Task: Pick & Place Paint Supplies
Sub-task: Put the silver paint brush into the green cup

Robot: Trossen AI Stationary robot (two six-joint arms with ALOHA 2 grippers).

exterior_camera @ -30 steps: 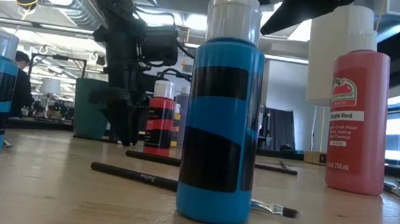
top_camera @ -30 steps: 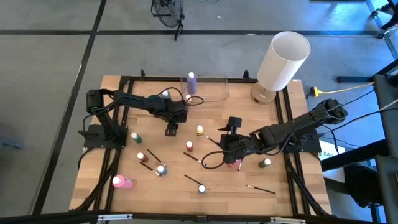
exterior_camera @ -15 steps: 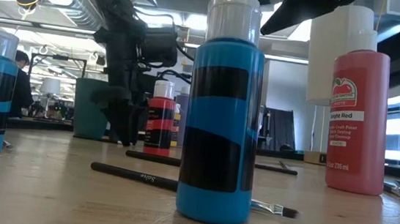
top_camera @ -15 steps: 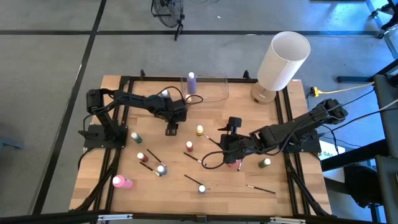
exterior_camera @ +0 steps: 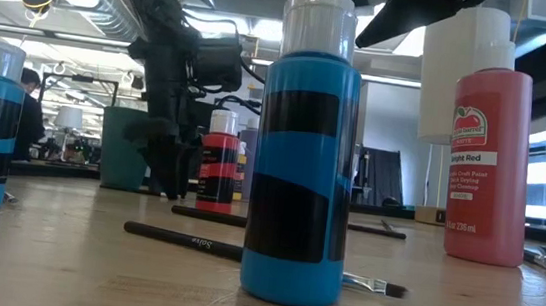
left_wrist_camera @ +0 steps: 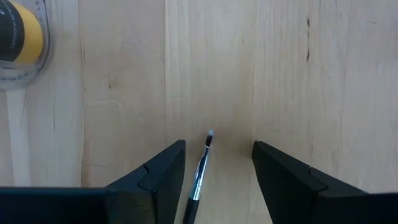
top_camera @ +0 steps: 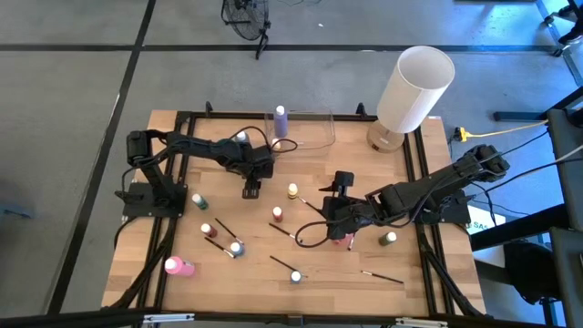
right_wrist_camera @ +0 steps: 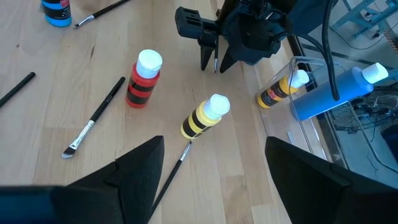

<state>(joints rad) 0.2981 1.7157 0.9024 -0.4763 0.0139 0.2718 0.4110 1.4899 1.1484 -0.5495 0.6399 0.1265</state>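
Note:
Small paint bottles stand scattered on the wooden table: a yellow-and-black one (top_camera: 292,191), a red-and-black one (top_camera: 276,214), a green one (top_camera: 389,239), a pink one (top_camera: 178,266). A lilac bottle (top_camera: 280,119) sits inside the clear container (top_camera: 314,137). Thin dark brushes (top_camera: 378,275) lie flat between them. My left gripper (top_camera: 252,189) points down at the table, open, with a paintbrush (left_wrist_camera: 200,174) lying flat between its fingers. My right gripper (top_camera: 332,205) hovers open near the table's middle, touching nothing. My left gripper has the paintbrush (right_wrist_camera: 216,62) between its open fingers, flat on the table. Neither fingertip (left_wrist_camera: 168,162) touches the brush's bristle end (left_wrist_camera: 209,134). The handle runs back out of sight between the fingers, so I cannot tell whether the gripper touches it.
A large white cylinder (top_camera: 414,87) stands at the far right corner. More bottles (top_camera: 236,247) and brushes (top_camera: 282,264) crowd the near half. In the low view a blue-and-black bottle (exterior_camera: 301,176) and a red one (exterior_camera: 488,164) stand close to the near edge. A black cable loops under the right arm.

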